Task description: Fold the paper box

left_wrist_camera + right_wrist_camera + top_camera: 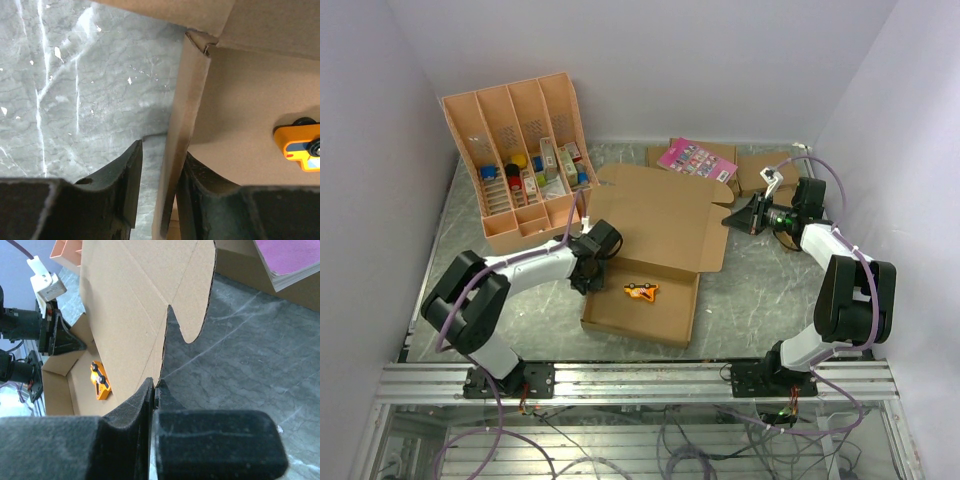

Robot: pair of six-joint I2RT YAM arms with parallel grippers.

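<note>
Saw the paper box [655,215] lying open on the marbled worktop [760,290], a small orange object [642,291] in its tray half. Found the left gripper [588,272] at the box's left wall, the right gripper [735,218] at the lid's right flap. Noted a compartment tray [468,125] rear-left and a pink booklet [697,158] on smaller cardboard [765,172].

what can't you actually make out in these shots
Orange toy: left wrist view, cut off by the right edge.
Pink booklet: right wrist view, cut off at the corner.
Tray contents: top view, too small to identify; right wrist view, behind the paper box lid.
</note>
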